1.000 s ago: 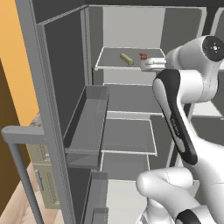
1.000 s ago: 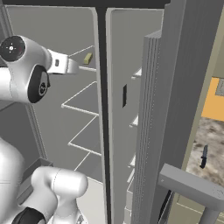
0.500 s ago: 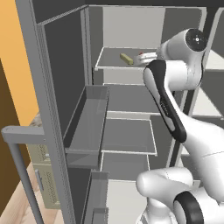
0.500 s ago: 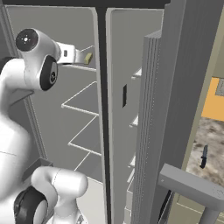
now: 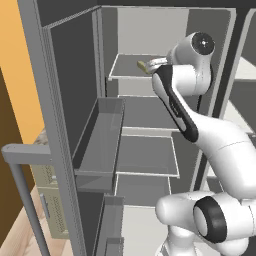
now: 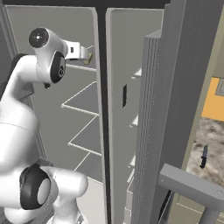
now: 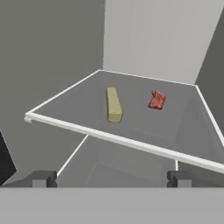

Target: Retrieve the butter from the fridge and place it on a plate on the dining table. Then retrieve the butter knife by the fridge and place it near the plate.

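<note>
fridge (image 7: 144, 39) shelf (image 7: 131, 142), butter (image 7: 113, 104), end effector (image 7: 109, 178) spread

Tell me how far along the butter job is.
Done: the fridge door is open. In hand: the open gripper faces the butter lying on a shelf, not yet gripped. Left: carrying it to the plate, then fetching the butter knife from the counter.

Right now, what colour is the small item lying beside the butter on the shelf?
Red item, right of the butter; clearest in the hand view.
</note>
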Motion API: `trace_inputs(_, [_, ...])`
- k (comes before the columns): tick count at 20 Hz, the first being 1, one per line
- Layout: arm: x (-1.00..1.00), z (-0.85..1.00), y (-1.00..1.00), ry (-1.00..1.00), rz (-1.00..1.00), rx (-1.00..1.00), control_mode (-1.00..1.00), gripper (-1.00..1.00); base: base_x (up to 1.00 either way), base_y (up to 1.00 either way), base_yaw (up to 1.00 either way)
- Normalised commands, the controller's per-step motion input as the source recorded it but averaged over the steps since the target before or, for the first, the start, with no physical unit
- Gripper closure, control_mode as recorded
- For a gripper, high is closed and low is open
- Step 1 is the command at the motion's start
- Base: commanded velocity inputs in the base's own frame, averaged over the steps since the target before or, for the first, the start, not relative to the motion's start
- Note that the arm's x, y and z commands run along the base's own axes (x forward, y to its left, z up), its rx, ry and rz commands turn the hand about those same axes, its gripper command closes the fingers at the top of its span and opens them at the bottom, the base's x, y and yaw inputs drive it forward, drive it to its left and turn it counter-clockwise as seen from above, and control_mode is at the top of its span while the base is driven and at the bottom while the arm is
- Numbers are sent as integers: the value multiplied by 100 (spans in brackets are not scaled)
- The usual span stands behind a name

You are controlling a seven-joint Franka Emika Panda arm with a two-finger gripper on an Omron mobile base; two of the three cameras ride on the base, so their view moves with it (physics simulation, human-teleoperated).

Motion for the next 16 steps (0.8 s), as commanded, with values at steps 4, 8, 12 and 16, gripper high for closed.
trace_inputs(4, [55,0,1,13,0,0,-100,-100,0,0,0])
trace_inputs(8, [61,0,4,16,0,-1,-100,-100,0,0,0])
trace_inputs(12, [63,0,0,14,0,-2,-100,-100,0,0,0])
trace_inputs(16, [61,0,0,11,0,-1,-100,-100,0,0,0])
